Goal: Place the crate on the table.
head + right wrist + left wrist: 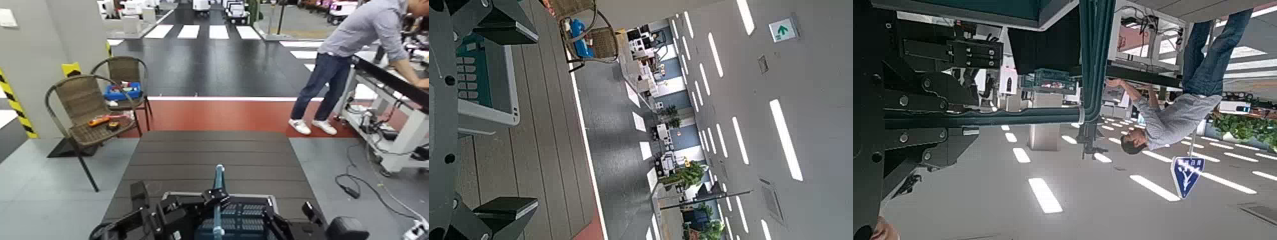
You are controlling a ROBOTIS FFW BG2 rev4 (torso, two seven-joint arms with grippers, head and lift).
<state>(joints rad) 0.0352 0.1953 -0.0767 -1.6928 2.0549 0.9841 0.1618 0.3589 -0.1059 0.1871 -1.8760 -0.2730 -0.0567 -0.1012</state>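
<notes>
Head view, looking down on the brown slatted table (210, 153): a blue-green crate (248, 210) with a pale grey rim appears at the near end of the tabletop, its far edge running side to side, roughly in line with the slats, while its raised handle (219, 175) points away from the robot, crossing that line. The left gripper (218, 196) reaches in from the left and meets the handle about midway along, above the rim, its fingers clamped on the bar; the left wrist view shows the same grip from close by. That makes the left arm the nearer one to the crate's carrying point. Across the rim, the right gripper (288, 210) waits just beside the crate's right side, its fingers apart, and the right wrist view sets a corner of the rim near the opening between them, with no hold on it. The crate thus lies below the left fingers and to the left of the right ones. Whether its base touches the slats or hangs just above them cannot be told from these angles. The coming move likely is a lift, up and away from the robot, the base kept level, since a load hung from one handle could swing or tip.
</notes>
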